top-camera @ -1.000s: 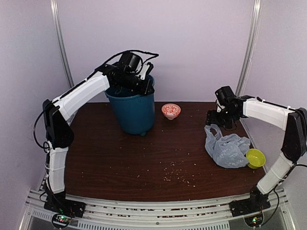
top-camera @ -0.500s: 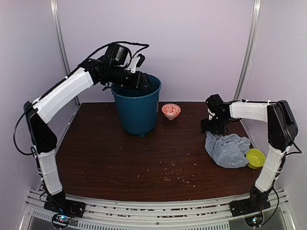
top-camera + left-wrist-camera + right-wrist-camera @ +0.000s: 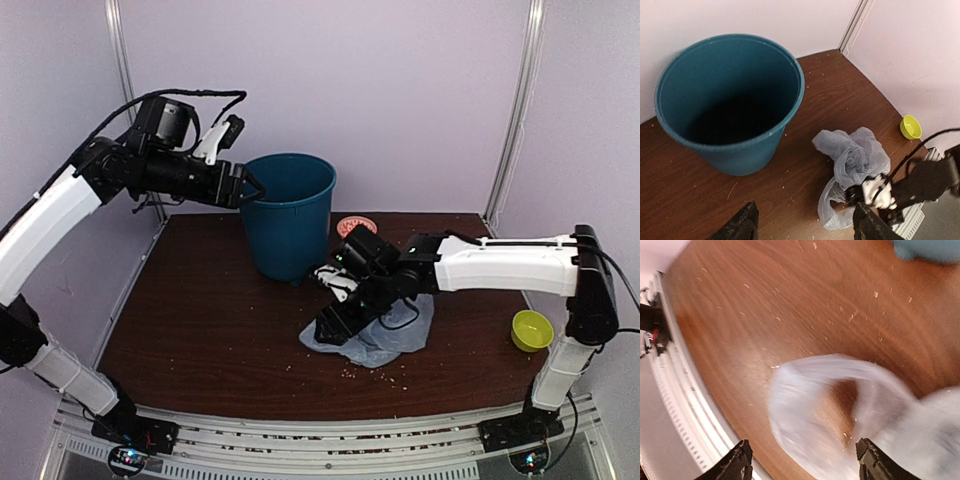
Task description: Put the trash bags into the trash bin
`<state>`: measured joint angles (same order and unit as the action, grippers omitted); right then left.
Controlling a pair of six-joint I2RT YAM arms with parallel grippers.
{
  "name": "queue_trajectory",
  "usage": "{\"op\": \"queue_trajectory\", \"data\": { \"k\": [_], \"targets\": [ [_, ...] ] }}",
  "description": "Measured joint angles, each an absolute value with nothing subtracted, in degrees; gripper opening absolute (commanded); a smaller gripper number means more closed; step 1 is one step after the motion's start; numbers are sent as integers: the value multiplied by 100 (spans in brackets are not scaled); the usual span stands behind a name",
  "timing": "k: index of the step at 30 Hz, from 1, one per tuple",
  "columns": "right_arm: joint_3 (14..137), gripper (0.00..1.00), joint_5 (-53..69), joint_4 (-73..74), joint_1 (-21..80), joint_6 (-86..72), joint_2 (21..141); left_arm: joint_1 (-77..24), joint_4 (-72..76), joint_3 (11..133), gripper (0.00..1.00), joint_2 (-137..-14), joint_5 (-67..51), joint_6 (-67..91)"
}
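Top view: the thin translucent grey-blue plastic bag [image 3: 392, 335] had moved from beside the small lime-green bowl [image 3: 531, 329] to mid-table, near the round teal-blue plastic bin [image 3: 290, 230] on its front-right side. The right gripper [image 3: 333, 325] had swept across with it and sat low at the bag's left edge. The left gripper [image 3: 250, 187] had backed off the rim and hung just left of it. The bin stood upright (it was tilted a second before).

Left wrist view: the left gripper [image 3: 805, 227] had its fingers spread wide with nothing between them. The bin [image 3: 747, 152] mouth was unobstructed and dark inside. The bag [image 3: 855, 157] lay crumpled on the brown wooden table [image 3: 685, 200], apart from the bin, with the right gripper [image 3: 875, 192] at its near edge.

Right wrist view: the right gripper [image 3: 805, 465] also had its fingers wide, and a blurred bag [image 3: 805, 440] loop sat just ahead of them. I saw no pinch on the plastic.

My read is that the bag had been brought into range but wasn't in the bin. It likely needed a real grip and a lift over the rim next.
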<state>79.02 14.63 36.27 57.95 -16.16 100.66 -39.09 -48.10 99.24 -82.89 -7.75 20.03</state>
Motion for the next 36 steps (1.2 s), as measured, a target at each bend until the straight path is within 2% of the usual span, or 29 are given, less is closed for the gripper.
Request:
{"op": "queue_trajectory", "data": {
  "k": [3,8,13,20,26,29,32,36],
  "targets": [
    [7907,76,1522,3719,5660,-1619,9594,-3909,-4851,9229,65,-7732,-858,2117],
    [7979,76,1675,4095,5465,-1627,9524,-3940,-4676,7861,62,-7282,-1275,2600],
    [8208,68,1573,4449,5494,-1702,9450,-3955,-4628,7026,60,-7148,-1542,2827],
    [8477,56,1297,4501,5500,-1979,9369,-4025,-4167,5603,61,-6353,-1962,3159],
    [8477,51,1299,4265,5522,-2150,9432,-4040,-3522,4976,58,-6816,-2178,3297],
    [8503,44,1297,4123,5603,-2121,9574,-4042,-3162,4797,58,-6960,-2191,3315],
    [8656,44,1299,4099,5690,-2099,9920,-4047,-2858,4685,58,-7067,-2191,3326],
    [8871,54,1267,4136,5760,-2058,10409,-4047,-2484,4550,59,-7279,-2191,3387]
  ]
}}
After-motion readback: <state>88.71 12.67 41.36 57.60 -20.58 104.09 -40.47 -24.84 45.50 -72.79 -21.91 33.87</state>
